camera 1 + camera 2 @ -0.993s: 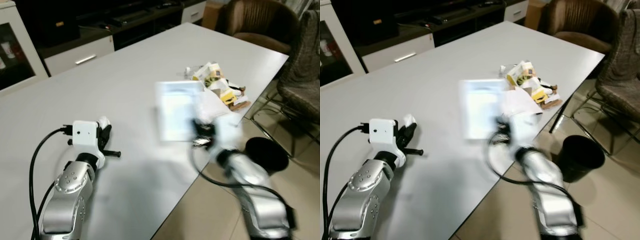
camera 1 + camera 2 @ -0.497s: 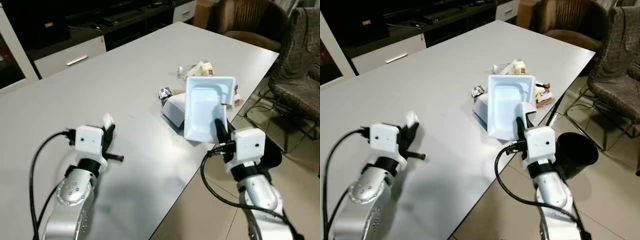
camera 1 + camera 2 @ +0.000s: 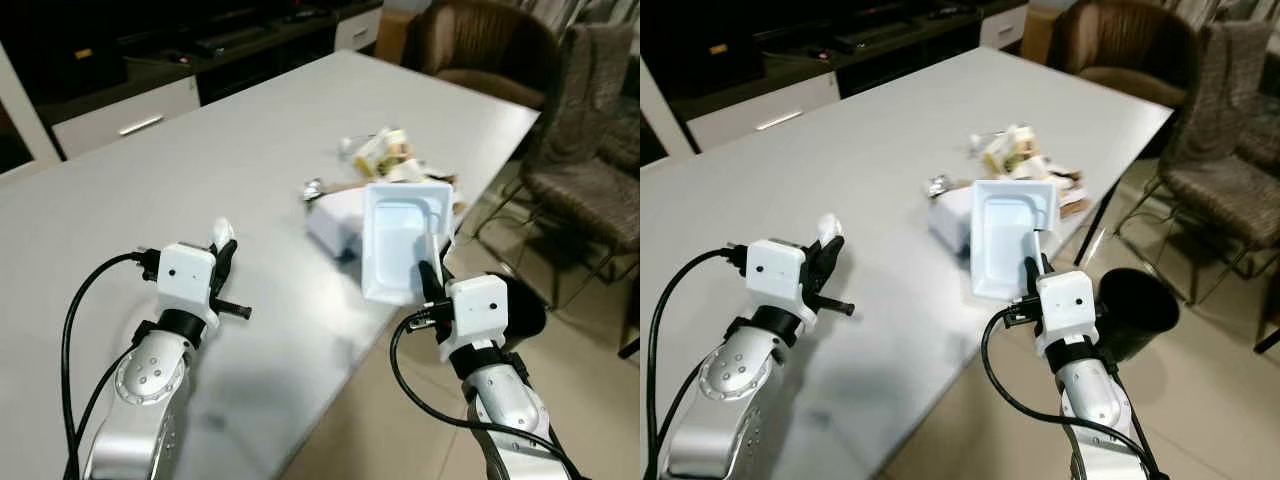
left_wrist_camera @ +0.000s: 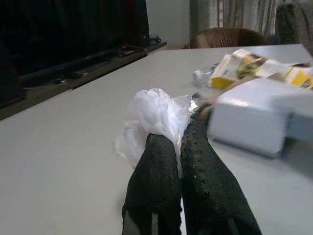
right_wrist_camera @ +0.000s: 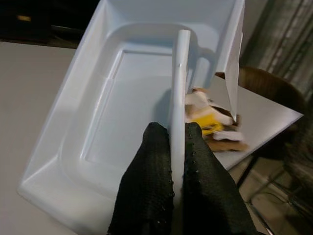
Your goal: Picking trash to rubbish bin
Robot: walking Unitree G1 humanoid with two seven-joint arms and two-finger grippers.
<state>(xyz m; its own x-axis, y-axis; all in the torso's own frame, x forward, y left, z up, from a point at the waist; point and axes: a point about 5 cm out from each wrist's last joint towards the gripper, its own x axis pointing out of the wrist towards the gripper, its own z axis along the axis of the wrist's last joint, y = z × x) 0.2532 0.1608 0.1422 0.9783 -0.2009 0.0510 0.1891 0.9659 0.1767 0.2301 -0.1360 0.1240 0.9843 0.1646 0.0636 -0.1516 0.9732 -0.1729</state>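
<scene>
Your right hand [image 3: 1032,268] grips the rim of a white plastic tray [image 3: 1006,238], held tilted above the bench [image 3: 200,180] edge, between the trash pile [image 3: 395,160] and the black rubbish bin [image 3: 1135,312] on the floor. Your left hand [image 3: 222,250] is closed on a crumpled white plastic scrap [image 4: 154,117], well apart from the bin. Nothing can be seen deposited yet; the pile and a white box [image 3: 335,222] remain. The bench is plain grey; a dark cabinet [image 3: 150,60] and brown chairs [image 3: 480,45] stand beyond.

Bare table [image 3: 150,170] lies open at left; the trash heap [image 3: 385,160] and chairs [image 3: 585,170] crowd the right.
</scene>
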